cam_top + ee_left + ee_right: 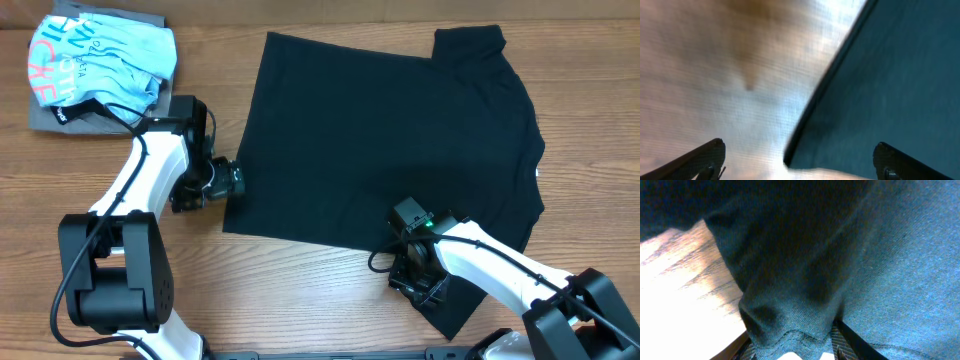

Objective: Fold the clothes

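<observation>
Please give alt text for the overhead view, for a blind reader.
A black T-shirt lies spread on a table, the left gripper at its hem, the right gripper at its near sleeve. A light blue shirt lies in a grey box, top left.

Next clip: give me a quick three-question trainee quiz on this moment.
1. True or false: the left gripper has its jaws open at the edge of the black T-shirt.
2. What lies in the grey box? A) light blue shirt B) black T-shirt
3. Fill in: the right gripper is part open at the T-shirt's ___.
Key: 1 true; 2 A; 3 sleeve.
</observation>
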Robot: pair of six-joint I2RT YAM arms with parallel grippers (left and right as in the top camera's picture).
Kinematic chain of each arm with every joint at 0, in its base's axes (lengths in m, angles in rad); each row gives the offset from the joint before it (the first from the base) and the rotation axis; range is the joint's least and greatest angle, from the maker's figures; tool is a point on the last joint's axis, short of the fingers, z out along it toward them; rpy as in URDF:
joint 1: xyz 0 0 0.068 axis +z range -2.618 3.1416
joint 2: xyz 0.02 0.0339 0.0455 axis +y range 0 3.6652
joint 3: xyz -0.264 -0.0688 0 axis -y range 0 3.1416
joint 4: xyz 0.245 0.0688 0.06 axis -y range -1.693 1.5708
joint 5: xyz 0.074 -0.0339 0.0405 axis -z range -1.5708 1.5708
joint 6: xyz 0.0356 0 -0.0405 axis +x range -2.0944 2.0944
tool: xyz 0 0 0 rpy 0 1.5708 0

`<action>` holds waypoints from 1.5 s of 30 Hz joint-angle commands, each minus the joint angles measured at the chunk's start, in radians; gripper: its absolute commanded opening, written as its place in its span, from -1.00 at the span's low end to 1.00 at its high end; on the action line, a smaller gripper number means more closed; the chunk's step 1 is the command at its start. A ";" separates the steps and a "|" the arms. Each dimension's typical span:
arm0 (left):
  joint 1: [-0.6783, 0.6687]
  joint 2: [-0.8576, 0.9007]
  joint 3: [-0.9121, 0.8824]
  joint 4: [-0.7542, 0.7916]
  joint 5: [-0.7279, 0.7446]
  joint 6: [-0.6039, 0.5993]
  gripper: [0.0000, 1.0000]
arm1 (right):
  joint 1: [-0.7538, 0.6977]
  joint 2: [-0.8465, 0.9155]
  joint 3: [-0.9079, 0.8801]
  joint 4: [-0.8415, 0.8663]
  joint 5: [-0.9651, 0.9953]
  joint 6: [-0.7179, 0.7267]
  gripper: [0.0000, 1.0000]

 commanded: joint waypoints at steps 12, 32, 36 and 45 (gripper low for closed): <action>-0.010 0.009 -0.123 0.024 0.067 0.006 0.93 | 0.003 0.020 -0.014 0.008 0.002 0.007 -0.08; -0.010 0.009 -0.214 0.126 0.070 -0.012 0.28 | 0.003 0.020 -0.014 0.008 -0.025 0.008 -0.08; -0.010 0.009 -0.217 0.128 0.067 -0.027 -0.03 | 0.003 0.020 -0.014 0.008 -0.032 0.008 -0.09; -0.010 0.008 -0.211 0.126 0.067 -0.033 -0.92 | 0.003 0.020 0.014 -0.005 -0.047 0.012 -0.44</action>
